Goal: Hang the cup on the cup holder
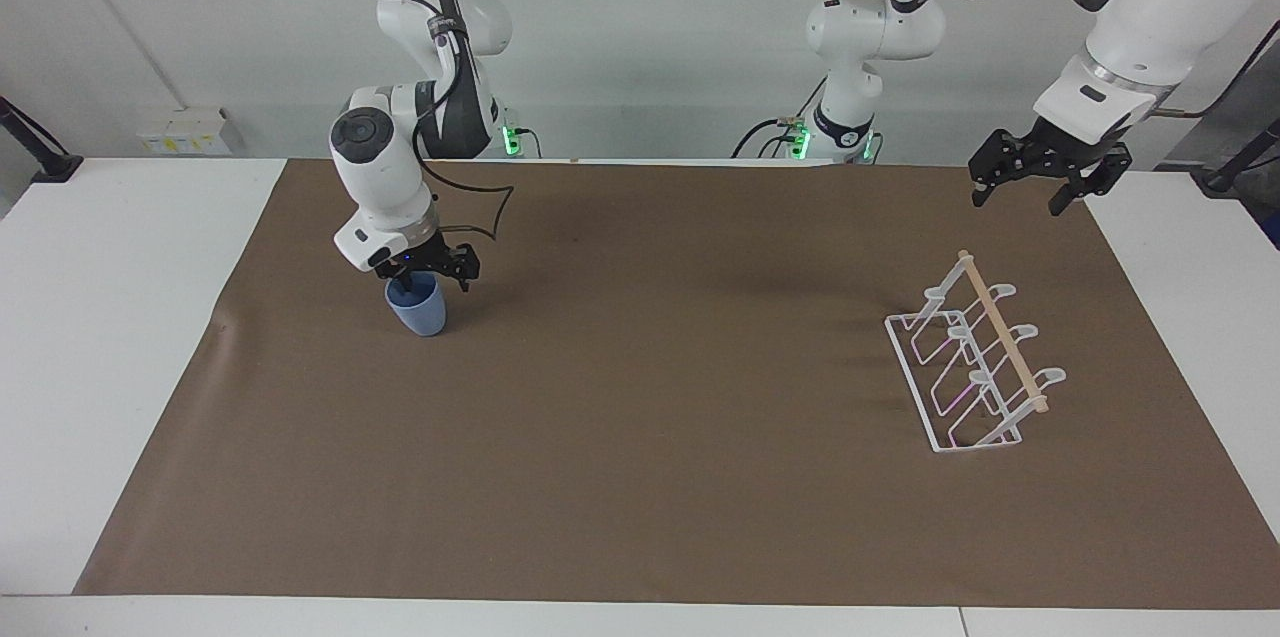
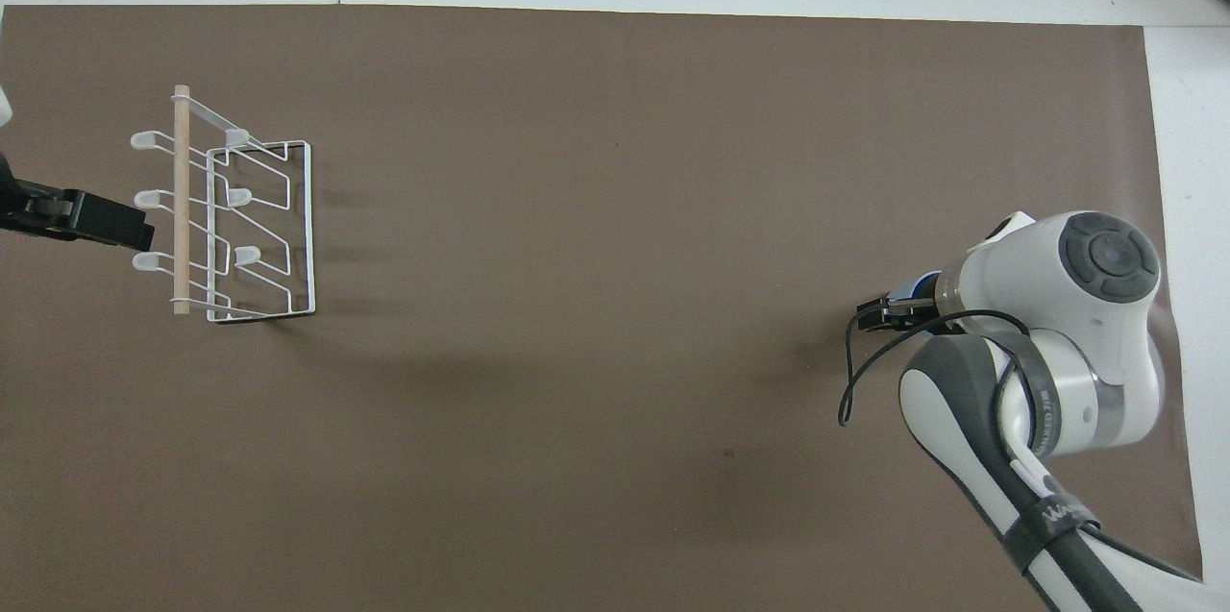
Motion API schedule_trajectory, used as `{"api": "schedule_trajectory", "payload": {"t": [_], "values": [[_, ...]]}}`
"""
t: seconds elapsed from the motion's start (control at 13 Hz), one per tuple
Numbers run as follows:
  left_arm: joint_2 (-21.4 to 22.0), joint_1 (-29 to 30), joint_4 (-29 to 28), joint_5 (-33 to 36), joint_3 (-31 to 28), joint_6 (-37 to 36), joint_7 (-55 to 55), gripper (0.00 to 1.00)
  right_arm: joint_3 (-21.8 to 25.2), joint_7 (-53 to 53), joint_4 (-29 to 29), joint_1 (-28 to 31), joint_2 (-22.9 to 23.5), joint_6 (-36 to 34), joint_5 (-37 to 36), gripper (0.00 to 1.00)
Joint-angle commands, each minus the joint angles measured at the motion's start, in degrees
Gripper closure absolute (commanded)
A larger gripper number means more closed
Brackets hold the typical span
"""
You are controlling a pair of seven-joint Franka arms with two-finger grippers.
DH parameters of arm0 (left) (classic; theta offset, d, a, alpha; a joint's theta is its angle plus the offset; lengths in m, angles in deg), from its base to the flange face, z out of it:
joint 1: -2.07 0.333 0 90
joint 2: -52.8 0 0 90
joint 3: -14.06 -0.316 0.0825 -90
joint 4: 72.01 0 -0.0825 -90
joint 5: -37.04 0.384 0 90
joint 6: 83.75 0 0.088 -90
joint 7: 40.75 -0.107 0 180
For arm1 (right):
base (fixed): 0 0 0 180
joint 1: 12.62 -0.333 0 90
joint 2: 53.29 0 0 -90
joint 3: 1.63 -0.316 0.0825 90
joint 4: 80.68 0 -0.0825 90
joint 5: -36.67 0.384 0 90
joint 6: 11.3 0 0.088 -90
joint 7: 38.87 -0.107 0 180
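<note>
The light-blue cup point(image 1: 420, 309) stands upright on the brown mat at the right arm's end of the table; only a sliver of it point(image 2: 924, 285) shows in the overhead view under the arm. My right gripper point(image 1: 432, 279) is open just over the cup's rim, its fingers straddling the side of the cup toward the table's middle; it also shows in the overhead view point(image 2: 886, 313). The white wire cup holder point(image 1: 975, 367) with its wooden dowel stands at the left arm's end point(image 2: 240, 218). My left gripper point(image 1: 1015, 205) waits open in the air beside the holder point(image 2: 130, 230).
The brown mat point(image 1: 640, 477) covers most of the white table. A black cable point(image 2: 850, 372) loops off my right wrist over the mat.
</note>
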Motion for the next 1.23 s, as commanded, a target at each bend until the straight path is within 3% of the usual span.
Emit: {"api": "schedule_trajectory", "payload": {"t": [0.0, 0.31, 0.69, 0.92, 1.15], "values": [[1.7, 0.2, -1.8, 0.4, 0.0, 0.2, -0.4, 0.0, -0.4, 0.9, 0.7, 0.7, -0.2, 1.1, -0.1, 0.28], [1.7, 0.2, -1.8, 0.4, 0.0, 0.2, -0.4, 0.0, -0.4, 0.9, 0.6, 0.8, -0.2, 0.4, -0.1, 1.0], [1.7, 0.2, -1.8, 0.4, 0.0, 0.2, -0.4, 0.0, -0.4, 1.3, -2.9, 1.1, 0.3, -3.8, 0.3, 1.0], [1.7, 0.2, -1.8, 0.4, 0.0, 0.2, -0.4, 0.0, -0.4, 1.3, -13.3, 1.1, 0.2, -14.8, 0.3, 1.0], [1.7, 0.2, -1.8, 0.4, 0.0, 0.2, -0.4, 0.0, -0.5, 1.3, -22.9, 0.3, -0.4, -21.3, 0.5, 1.0]]}}
